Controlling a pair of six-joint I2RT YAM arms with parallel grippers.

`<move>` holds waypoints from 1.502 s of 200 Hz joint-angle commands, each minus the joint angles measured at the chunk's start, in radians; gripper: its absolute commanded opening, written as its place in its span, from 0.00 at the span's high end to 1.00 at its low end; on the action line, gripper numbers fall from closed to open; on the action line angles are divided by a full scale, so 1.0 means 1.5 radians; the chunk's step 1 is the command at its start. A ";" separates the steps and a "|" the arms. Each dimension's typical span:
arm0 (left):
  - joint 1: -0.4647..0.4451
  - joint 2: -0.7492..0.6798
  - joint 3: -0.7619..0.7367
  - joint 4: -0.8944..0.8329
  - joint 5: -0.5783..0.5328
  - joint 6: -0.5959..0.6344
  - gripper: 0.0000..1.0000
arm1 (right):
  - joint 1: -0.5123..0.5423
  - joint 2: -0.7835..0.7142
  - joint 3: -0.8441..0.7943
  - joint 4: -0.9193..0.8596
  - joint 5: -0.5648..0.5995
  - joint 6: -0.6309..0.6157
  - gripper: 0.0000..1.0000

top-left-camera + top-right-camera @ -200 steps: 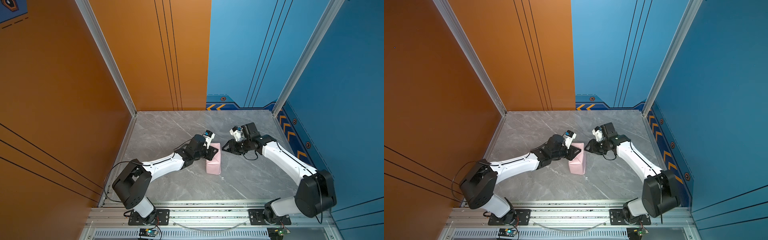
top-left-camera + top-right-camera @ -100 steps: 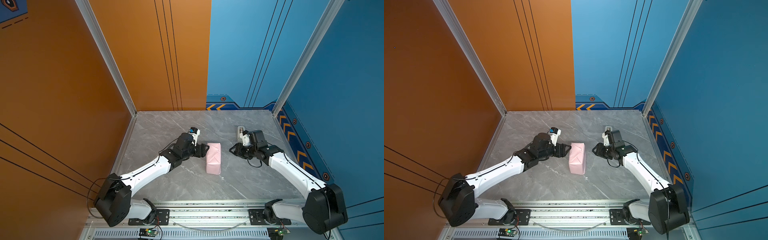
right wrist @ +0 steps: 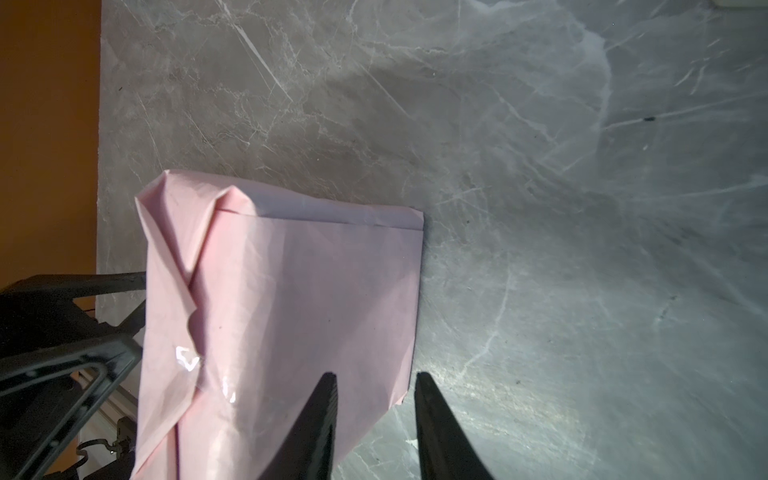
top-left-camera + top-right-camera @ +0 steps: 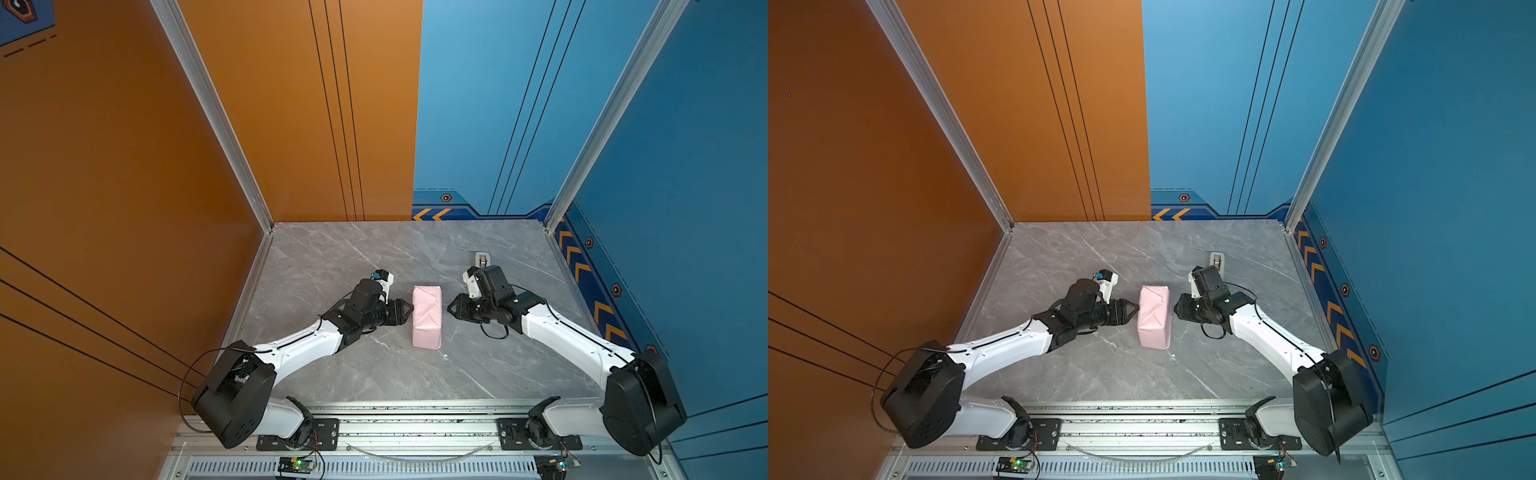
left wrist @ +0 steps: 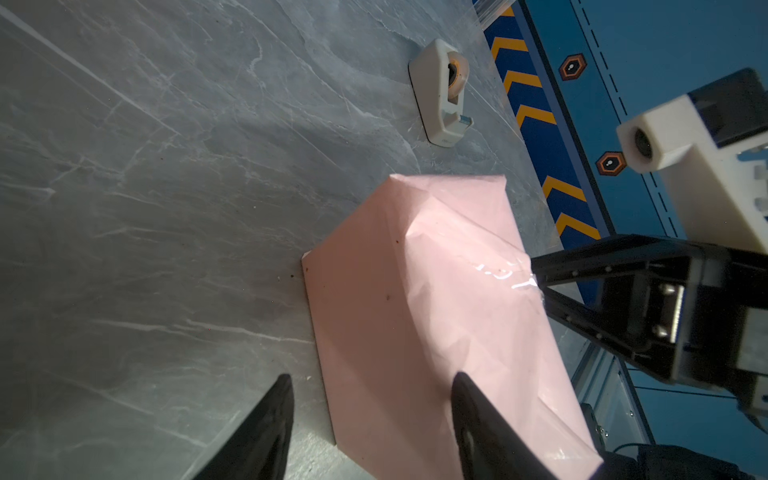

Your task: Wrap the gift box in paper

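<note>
Both top views show paper (image 4: 427,318) folded shut; left end effector (image 4: 408,312) wide, right end effector (image 4: 451,309) narrow.

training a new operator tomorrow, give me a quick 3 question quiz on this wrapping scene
1. True or false: the tape dispenser sits on top of the pink parcel.
2. In both top views, on which side of the parcel is the left gripper? A) left B) right C) far side
3. Which gripper is closer to the tape dispenser?

Key
1. False: it sits on the table, apart from the parcel.
2. A
3. The right gripper.
</note>
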 commanded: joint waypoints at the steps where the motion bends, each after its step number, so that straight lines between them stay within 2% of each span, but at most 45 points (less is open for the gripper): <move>1: 0.005 0.012 -0.011 0.044 0.018 -0.018 0.46 | 0.016 0.006 0.002 0.034 0.017 0.015 0.66; 31: 0.010 0.013 -0.028 0.048 0.008 -0.021 0.56 | 0.043 0.014 0.017 0.045 0.026 0.015 0.67; 89: 0.033 -0.012 -0.047 0.000 -0.015 -0.006 0.59 | 0.102 0.044 0.066 0.056 0.052 0.008 0.68; 115: 0.051 -0.045 -0.045 -0.094 -0.068 0.018 0.55 | 0.131 0.069 0.093 0.058 0.066 0.006 0.68; 151: 0.100 -0.150 -0.056 -0.237 -0.172 0.055 0.48 | 0.149 0.130 0.135 0.069 0.059 0.004 0.67; 155: 0.106 -0.162 -0.059 -0.263 -0.179 0.057 0.46 | 0.168 0.134 0.140 0.070 0.058 0.004 0.67; 190: 0.143 -0.267 -0.079 -0.301 -0.224 0.092 0.41 | 0.175 0.133 0.157 0.080 0.077 -0.006 0.64; 213: 0.155 -0.302 -0.080 -0.290 -0.289 0.135 0.37 | 0.159 0.097 0.133 0.086 0.117 -0.023 0.63; 245: 0.168 -0.327 -0.094 -0.229 -0.429 0.235 0.28 | 0.031 0.010 0.036 0.133 0.174 -0.072 0.56; 258: 0.179 -0.339 -0.124 -0.157 -0.476 0.287 0.25 | -0.034 -0.026 -0.013 0.168 0.186 -0.096 0.47; 268: 0.185 -0.346 -0.150 -0.101 -0.505 0.333 0.18 | -0.084 -0.050 -0.055 0.196 0.199 -0.114 0.30; 270: 0.186 -0.347 -0.157 -0.090 -0.511 0.340 0.16 | -0.095 -0.055 -0.063 0.205 0.201 -0.117 0.23; 273: 0.188 -0.348 -0.167 -0.076 -0.520 0.350 0.12 | -0.111 -0.063 -0.075 0.215 0.202 -0.124 0.04; 275: 0.189 -0.348 -0.174 -0.061 -0.528 0.356 0.08 | -0.121 -0.068 -0.082 0.223 0.203 -0.128 0.01; 278: 0.192 -0.348 -0.183 -0.040 -0.536 0.366 0.00 | -0.135 -0.076 -0.094 0.233 0.204 -0.134 0.00; 300: 0.230 -0.333 -0.251 0.089 -0.538 0.419 0.02 | -0.230 -0.125 -0.163 0.290 0.234 -0.185 0.00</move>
